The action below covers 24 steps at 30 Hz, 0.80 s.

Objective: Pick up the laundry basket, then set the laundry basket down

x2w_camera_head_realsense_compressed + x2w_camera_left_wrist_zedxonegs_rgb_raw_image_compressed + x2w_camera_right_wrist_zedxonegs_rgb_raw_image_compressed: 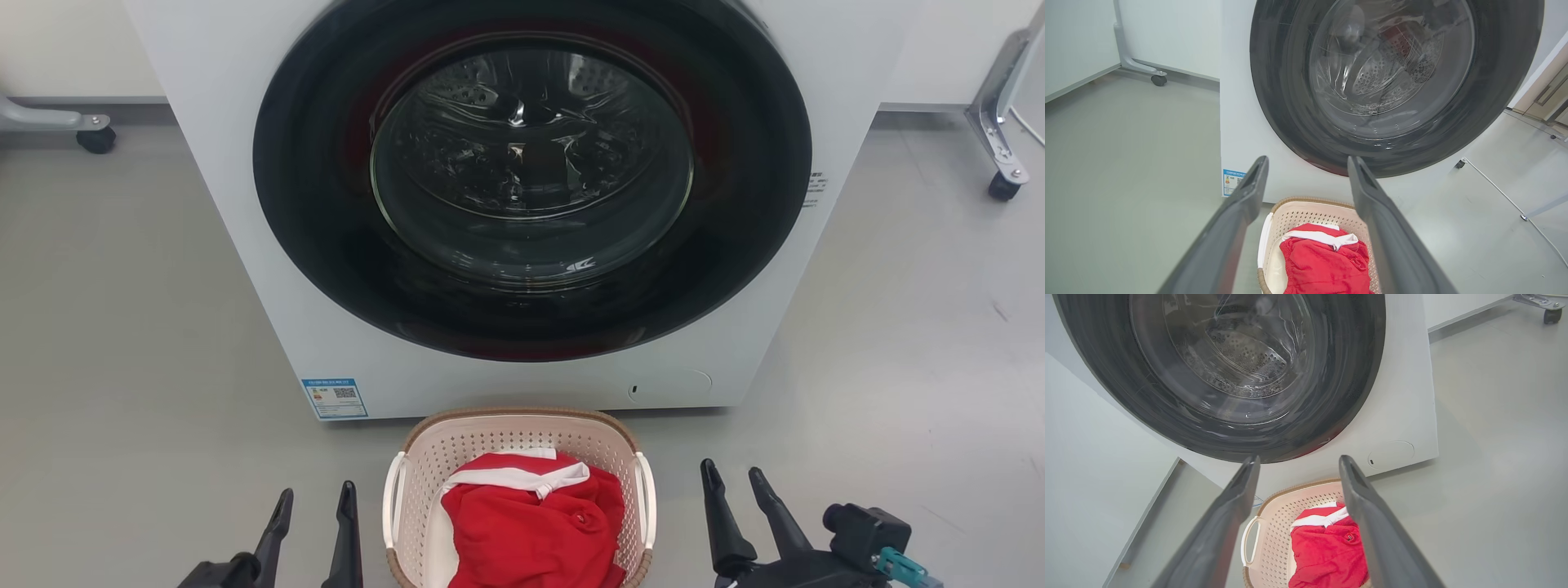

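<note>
The laundry basket (506, 441), holding a red cloth (531, 531), sits on the floor before the washer (245, 245). The left claw (317, 490) and right claw (732, 469) flank it, both wide and empty.

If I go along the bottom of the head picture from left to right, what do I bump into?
Left hand → white handle of the basket → red cloth → other white handle → right hand.
</note>
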Motion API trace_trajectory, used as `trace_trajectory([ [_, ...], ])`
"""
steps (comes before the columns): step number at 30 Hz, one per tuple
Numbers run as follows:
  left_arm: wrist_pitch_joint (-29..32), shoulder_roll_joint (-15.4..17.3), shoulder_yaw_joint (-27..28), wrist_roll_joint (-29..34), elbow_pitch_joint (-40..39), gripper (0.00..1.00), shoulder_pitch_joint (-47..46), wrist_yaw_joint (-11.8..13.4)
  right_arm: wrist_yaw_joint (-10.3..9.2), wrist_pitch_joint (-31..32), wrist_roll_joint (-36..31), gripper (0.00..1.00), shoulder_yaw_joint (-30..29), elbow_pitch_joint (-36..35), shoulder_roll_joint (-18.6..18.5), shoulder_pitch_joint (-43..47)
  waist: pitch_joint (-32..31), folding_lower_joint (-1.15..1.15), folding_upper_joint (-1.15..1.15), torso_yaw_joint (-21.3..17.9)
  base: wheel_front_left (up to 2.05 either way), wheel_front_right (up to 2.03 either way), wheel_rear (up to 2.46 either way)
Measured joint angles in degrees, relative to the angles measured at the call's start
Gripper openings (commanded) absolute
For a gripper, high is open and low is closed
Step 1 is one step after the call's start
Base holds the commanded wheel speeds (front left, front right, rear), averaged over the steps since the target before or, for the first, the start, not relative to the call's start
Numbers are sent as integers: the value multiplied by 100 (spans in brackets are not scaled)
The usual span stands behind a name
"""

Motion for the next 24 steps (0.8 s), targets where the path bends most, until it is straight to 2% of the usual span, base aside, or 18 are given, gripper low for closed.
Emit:
trace_trajectory([
  [18, -372, 11, -166, 1311, -129, 100, 0, 240, -146, -354, -1260, 100, 392, 30, -9, -168, 67, 0, 0, 14, 0, 0, 0],
  [24, -372, -9, -131, 1266, -127, 100, 0, 233, -146, -354, -1260, 100, 350, 33, -8, -218, 62, 0, 0, 13, 0, 0, 0],
])
